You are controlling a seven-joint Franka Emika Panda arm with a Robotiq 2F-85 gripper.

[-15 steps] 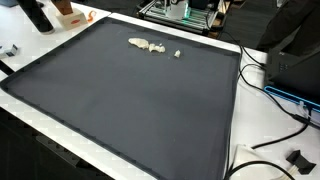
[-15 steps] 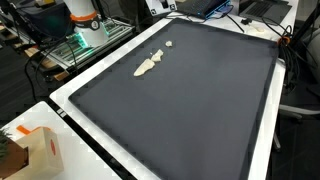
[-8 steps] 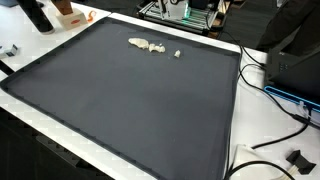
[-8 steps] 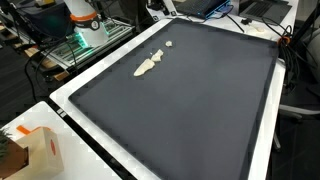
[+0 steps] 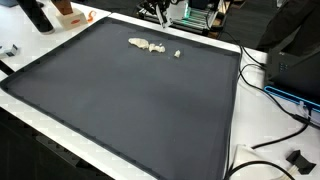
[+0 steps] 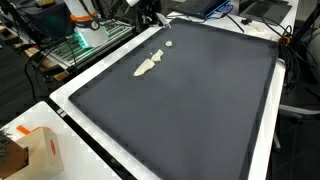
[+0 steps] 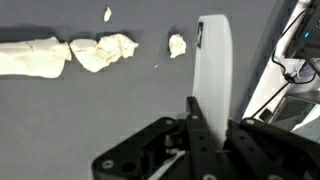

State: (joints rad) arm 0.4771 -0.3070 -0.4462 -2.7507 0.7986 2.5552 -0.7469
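Note:
Several whitish crumpled pieces lie in a row on a dark grey mat (image 5: 130, 100): a long piece (image 7: 30, 57), a lumpy piece (image 7: 105, 52), a small lump (image 7: 177, 44) and a tiny bit (image 7: 107, 14). In both exterior views they show as a pale strip (image 5: 145, 44) (image 6: 148, 65) with a small lump (image 5: 178, 53) (image 6: 168, 44) at its end. My gripper (image 7: 194, 106) hangs above the mat's far edge, just beyond the small lump, and shows at the top of both exterior views (image 5: 157, 10) (image 6: 152, 14). Its fingers are closed on a pale, flat blade-like tool.
A white table border (image 7: 215, 70) frames the mat. An orange-and-white box (image 6: 35, 150) stands at a near corner. Cables (image 5: 265, 90) and dark equipment (image 5: 295, 65) lie along one side. A metal rack (image 5: 190, 12) stands behind the mat's far edge.
The gripper has come further into view at the top of both exterior views, near the mat's far edge; it was only partly in view before. The whitish pieces have not moved.

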